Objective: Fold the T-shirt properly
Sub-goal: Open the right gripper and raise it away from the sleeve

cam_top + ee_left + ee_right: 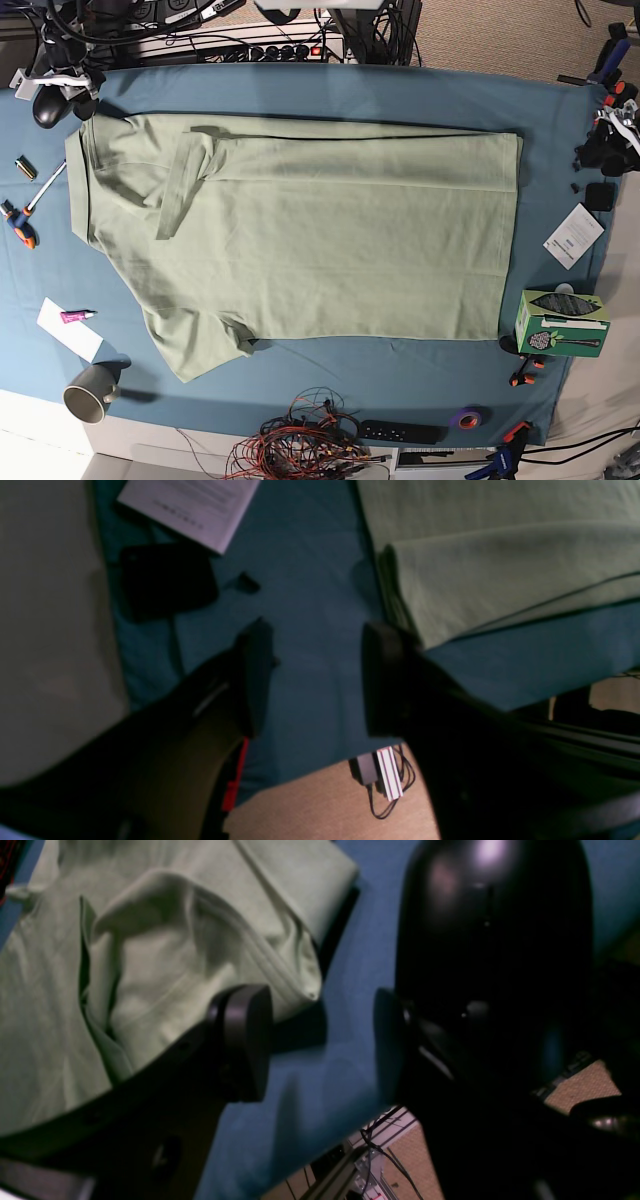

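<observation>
base view: t-shirt (320,240) flat on teal cloth (330,95), long axis across table, collar toward right arm; right gripper (320,1040) spread, empty, just beside collar; left gripper (312,675) spread, empty, just beside hem corner; right gripper nearer.

I count one shirt (320,230) on one blue cloth (400,95). Around it I see one mug (88,392), one green box (561,323), one pink marker (77,316), one tape roll (467,418), one black remote (400,432) and two paper sheets (573,236) (68,330). Each wrist view gives me one gripper, left (315,675) and right (325,1040), two in all.
</observation>
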`<state>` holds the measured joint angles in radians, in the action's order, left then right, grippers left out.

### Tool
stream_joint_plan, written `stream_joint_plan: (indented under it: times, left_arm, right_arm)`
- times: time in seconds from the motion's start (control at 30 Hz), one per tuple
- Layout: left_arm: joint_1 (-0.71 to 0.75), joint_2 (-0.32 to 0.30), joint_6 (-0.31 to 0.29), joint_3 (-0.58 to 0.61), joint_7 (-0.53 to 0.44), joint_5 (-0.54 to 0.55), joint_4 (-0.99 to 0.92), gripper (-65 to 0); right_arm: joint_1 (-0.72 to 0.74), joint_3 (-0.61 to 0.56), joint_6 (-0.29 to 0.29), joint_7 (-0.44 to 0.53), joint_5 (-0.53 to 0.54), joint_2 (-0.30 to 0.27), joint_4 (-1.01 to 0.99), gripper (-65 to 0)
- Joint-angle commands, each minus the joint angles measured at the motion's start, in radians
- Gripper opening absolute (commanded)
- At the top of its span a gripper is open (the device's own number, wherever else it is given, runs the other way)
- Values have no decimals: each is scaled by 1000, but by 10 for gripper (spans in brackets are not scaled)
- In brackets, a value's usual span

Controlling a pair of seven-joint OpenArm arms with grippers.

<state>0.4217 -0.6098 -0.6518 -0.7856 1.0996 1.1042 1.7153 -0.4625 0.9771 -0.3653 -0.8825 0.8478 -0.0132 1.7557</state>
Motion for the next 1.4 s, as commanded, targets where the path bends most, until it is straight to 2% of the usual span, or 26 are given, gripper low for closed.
stream_joint_plan:
  times: [0.0, 0.3, 0.63, 0.83, 1.0, 1.13, 1.23, 1.37]
  left_arm:
    - [-1, -25, -3, -8, -16, 19, 14, -354]
    - [-1, -25, -3, -8, -16, 19, 14, -354]
    - [-2, -25, -3, -8, -16, 19, 14, -354]
    - [-2, -25, -3, -8, -16, 19, 14, -354]
    - [-1, -25, -3, -8, -16, 19, 14, -354]
    - [-1, -24, -3, -8, -16, 19, 14, -354]
    - [-1, -24, -3, -8, -16, 19, 14, -354]
    - [-2, -24, -3, -8, -17, 19, 14, -354]
  right_arm:
    - [3, 6, -8, 29, 23, -12, 17, -327]
    - [64, 4, -7, 39, -18, -12, 17, -327]
    - [67, -98, -3, 69, -70, -11, 17, -327]
    - [67, -106, -3, 74, -87, -12, 17, -327]
    - [63, -106, 50, 66, -121, -12, 17, -327]
    - [64, -106, 56, 71, -140, -12, 17, -327]
    - [64, -106, 101, 82, -172, -12, 17, -327]
    - [64, -106, 101, 88, -175, -12, 17, -327]
